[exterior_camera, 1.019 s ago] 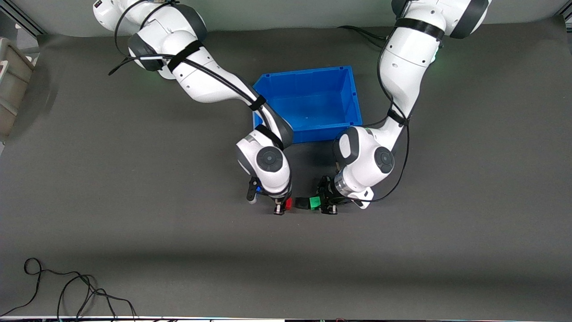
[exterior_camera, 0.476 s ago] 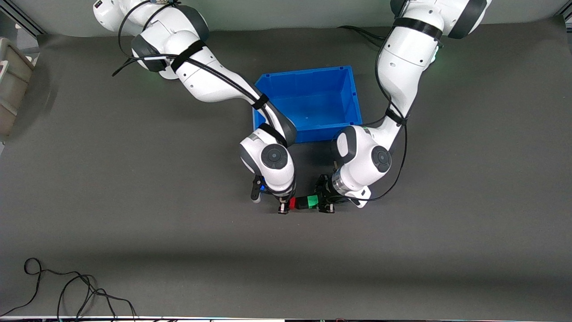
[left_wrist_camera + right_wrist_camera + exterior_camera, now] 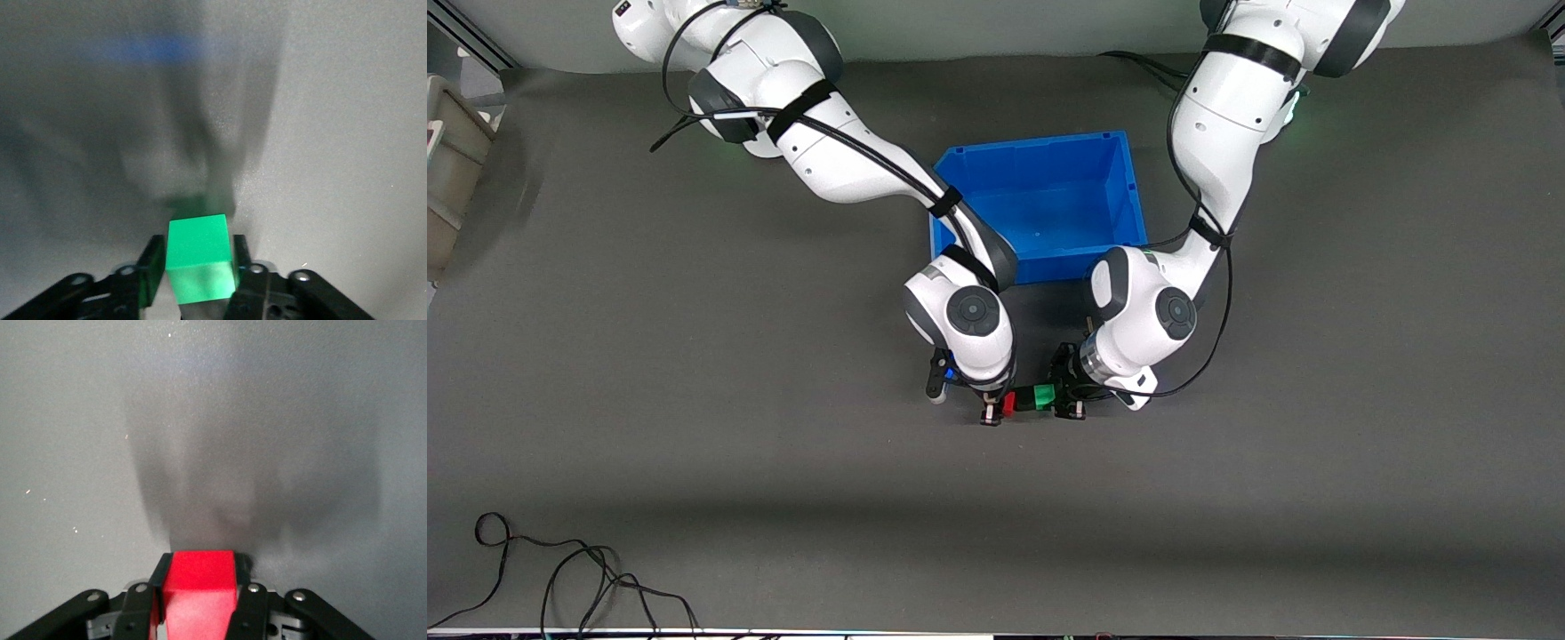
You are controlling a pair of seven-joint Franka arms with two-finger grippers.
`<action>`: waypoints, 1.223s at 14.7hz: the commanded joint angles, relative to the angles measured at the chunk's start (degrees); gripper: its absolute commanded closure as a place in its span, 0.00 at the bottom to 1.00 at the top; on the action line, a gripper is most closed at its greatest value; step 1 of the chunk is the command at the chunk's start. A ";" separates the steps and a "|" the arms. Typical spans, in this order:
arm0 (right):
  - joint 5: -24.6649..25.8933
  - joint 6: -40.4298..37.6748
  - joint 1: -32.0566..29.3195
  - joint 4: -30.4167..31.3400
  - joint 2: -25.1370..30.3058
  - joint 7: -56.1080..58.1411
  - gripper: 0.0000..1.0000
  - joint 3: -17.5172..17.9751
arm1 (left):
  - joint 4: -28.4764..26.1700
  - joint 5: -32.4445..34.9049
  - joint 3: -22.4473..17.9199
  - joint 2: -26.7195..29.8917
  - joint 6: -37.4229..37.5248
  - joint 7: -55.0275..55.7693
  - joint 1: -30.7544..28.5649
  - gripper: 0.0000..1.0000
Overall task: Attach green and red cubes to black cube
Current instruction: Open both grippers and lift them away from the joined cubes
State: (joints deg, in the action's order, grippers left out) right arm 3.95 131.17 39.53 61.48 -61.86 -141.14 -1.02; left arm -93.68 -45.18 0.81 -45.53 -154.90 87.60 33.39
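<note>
the right (image 3: 991,411) claw grips a cube and the left (image 3: 1069,404) claw is opening around another, low over the table.

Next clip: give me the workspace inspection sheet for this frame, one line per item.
Surface: dark grey table mat.
Job's things: red cube, black cube and green cube in a row, nearer the front camera than the bin; whether joined, cannot tell.
Clutter: blue bin, nothing seen inside.
Grippers: right gripper shut on the red cube; left gripper opening around the green cube.
Cables: black cable loose at the table's front edge, toward the right arm's end.
Surroundings: grey crate at the right arm's end.
</note>
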 commanded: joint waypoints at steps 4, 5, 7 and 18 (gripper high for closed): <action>1.50 -1.35 0.37 -2.85 -1.33 1.20 0.00 -0.03 | 1.22 1.15 -0.72 -0.09 0.83 0.55 0.10 0.00; 1.50 -1.35 0.37 -2.85 -1.33 3.31 0.00 -0.03 | 1.04 1.23 -0.89 0.35 1.26 0.55 -0.25 0.00; 1.50 -1.35 0.38 -2.77 -1.07 5.26 0.00 0.06 | 0.95 1.41 -2.64 1.14 3.89 0.46 -0.43 0.00; -8.87 -34.69 -11.56 -2.24 24.04 43.01 0.00 1.02 | -7.75 10.34 -13.54 17.04 30.23 -22.36 -12.36 0.00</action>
State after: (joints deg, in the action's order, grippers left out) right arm -3.61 104.68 30.47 56.25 -45.16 -106.46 -0.92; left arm -96.67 -39.04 -11.59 -34.28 -129.24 70.34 23.72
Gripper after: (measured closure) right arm 0.000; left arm 0.000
